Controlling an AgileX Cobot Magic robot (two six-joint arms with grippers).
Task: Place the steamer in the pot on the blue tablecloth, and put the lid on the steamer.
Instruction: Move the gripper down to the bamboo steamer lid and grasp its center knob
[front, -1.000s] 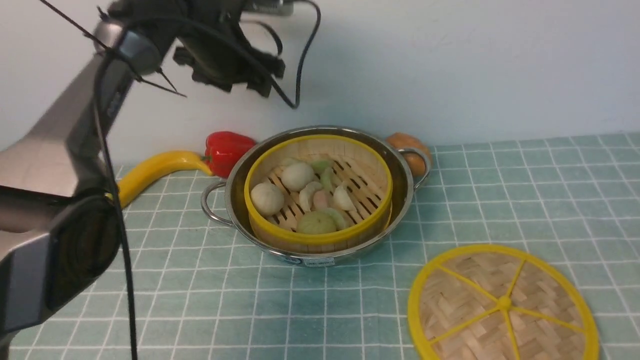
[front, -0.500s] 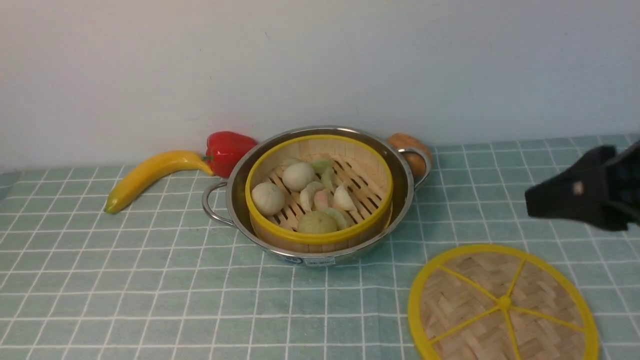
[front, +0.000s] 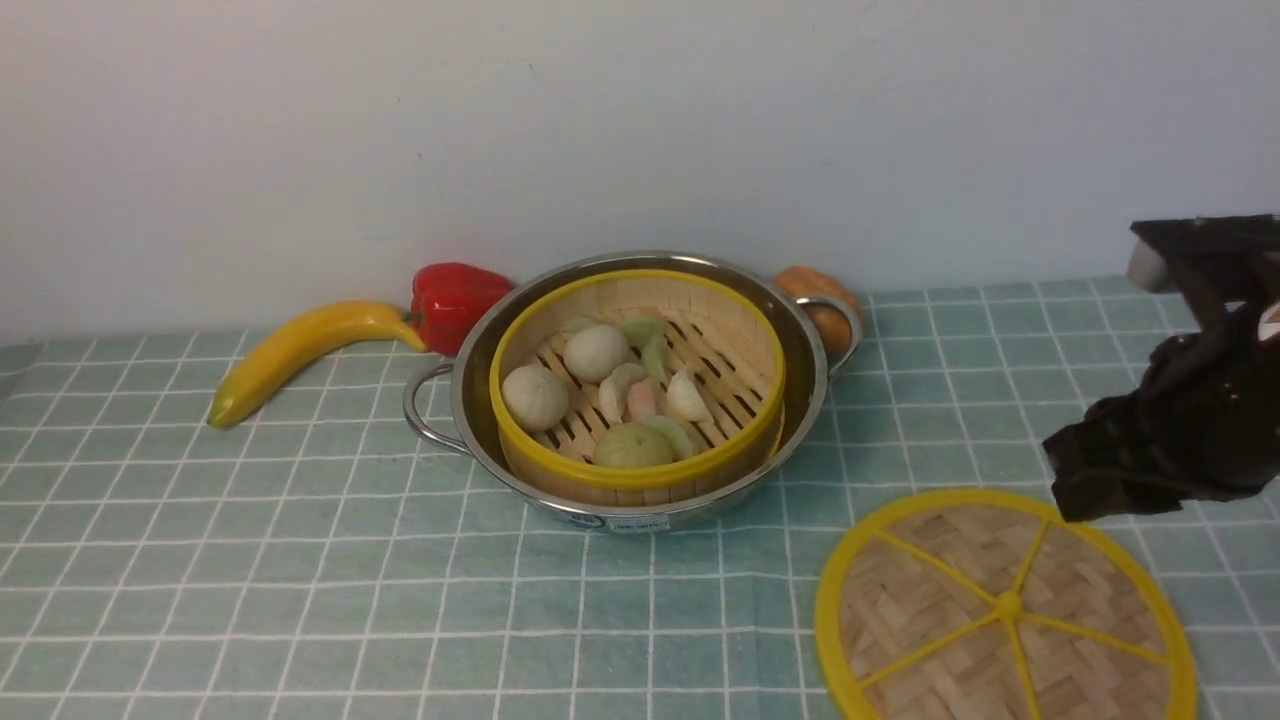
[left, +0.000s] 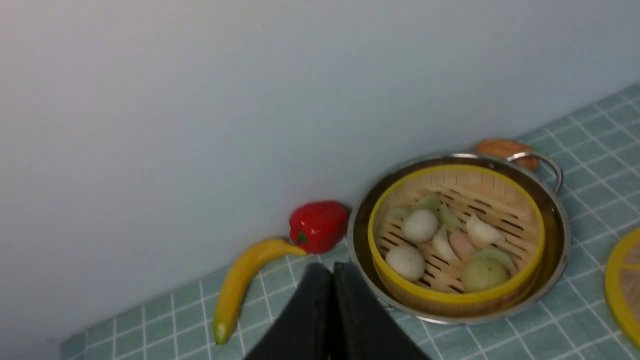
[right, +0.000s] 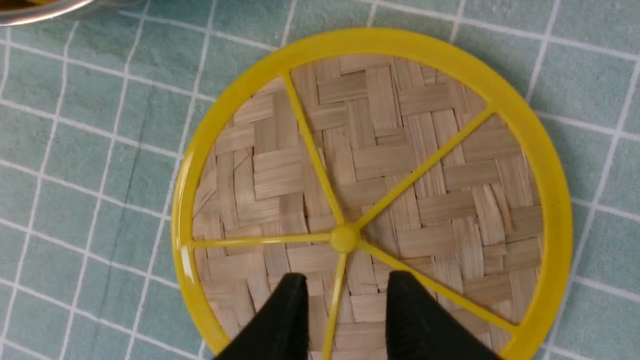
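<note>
The steamer, a yellow-rimmed bamboo basket holding white and pale-green buns, sits inside the shiny pot on the blue tablecloth. The woven lid lies flat on the cloth at the front right, apart from the pot. My right gripper hangs well above the middle of the lid. In the right wrist view it is open and empty, its fingers either side of a yellow spoke near the centre knob. My left gripper is shut and empty, back from the pot and the steamer.
A yellow banana and a red pepper lie to the left of the pot, by the back wall. An orange-brown object sits behind the pot's right handle.
My left arm has left the front view and its jaws have closed. The right gripper came in from the right and dropped toward the lid.
</note>
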